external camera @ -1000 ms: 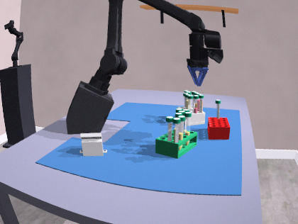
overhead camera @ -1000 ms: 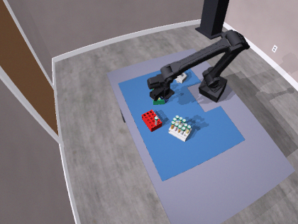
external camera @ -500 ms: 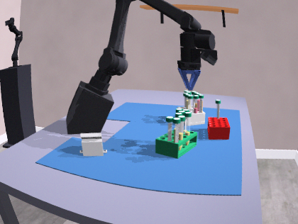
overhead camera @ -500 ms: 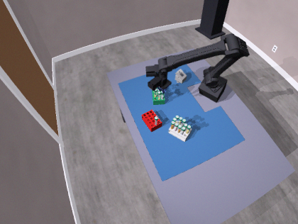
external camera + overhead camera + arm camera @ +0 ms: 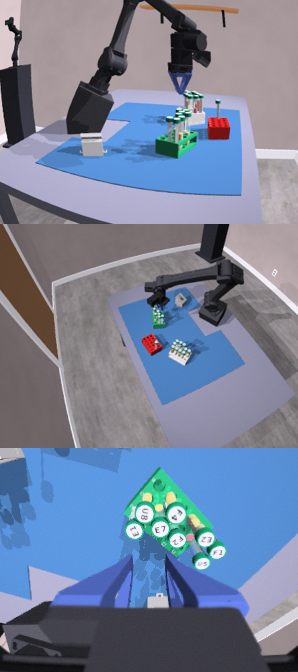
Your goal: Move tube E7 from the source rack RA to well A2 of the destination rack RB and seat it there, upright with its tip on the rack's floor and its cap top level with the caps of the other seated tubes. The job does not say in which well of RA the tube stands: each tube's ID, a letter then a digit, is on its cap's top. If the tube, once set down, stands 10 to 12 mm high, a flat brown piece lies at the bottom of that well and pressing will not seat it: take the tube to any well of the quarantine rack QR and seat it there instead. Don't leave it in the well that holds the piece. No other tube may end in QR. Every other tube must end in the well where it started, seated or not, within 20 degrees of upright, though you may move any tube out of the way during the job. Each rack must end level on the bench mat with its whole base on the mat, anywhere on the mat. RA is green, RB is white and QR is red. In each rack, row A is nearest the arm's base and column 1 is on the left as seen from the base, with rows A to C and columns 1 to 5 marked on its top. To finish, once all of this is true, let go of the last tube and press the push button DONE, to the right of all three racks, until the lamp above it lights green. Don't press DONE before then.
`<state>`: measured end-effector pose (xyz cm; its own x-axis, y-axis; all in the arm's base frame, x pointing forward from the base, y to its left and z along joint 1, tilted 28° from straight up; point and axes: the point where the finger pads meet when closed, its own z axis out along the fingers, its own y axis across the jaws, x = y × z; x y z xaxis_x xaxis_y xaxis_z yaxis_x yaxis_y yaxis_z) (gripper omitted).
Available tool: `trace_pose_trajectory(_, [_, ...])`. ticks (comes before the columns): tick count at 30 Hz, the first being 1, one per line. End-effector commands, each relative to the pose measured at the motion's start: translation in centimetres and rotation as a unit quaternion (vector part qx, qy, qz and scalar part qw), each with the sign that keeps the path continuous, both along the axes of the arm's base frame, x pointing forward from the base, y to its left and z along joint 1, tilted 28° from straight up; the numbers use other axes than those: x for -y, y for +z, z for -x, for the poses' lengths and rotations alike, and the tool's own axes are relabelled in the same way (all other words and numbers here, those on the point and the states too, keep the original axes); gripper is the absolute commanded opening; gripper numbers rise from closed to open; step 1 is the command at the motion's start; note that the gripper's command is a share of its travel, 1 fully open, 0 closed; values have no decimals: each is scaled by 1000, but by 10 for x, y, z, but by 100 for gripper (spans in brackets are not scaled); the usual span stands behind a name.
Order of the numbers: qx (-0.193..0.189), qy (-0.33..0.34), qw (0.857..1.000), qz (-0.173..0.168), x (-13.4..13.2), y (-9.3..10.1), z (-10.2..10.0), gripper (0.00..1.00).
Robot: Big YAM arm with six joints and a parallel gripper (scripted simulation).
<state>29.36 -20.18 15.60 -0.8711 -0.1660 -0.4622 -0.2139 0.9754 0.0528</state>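
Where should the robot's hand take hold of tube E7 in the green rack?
Probably by the cap and the top of its neck, coming straight down from above. Tube E7 stands upright in the green rack with other capped tubes crowded close around it, so only its top is free. The hand, empty and part open, hangs above.
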Motion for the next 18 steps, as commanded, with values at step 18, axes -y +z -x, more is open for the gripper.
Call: trace_pose_trajectory(18, [26,28,998,41,54,26,-2,30])
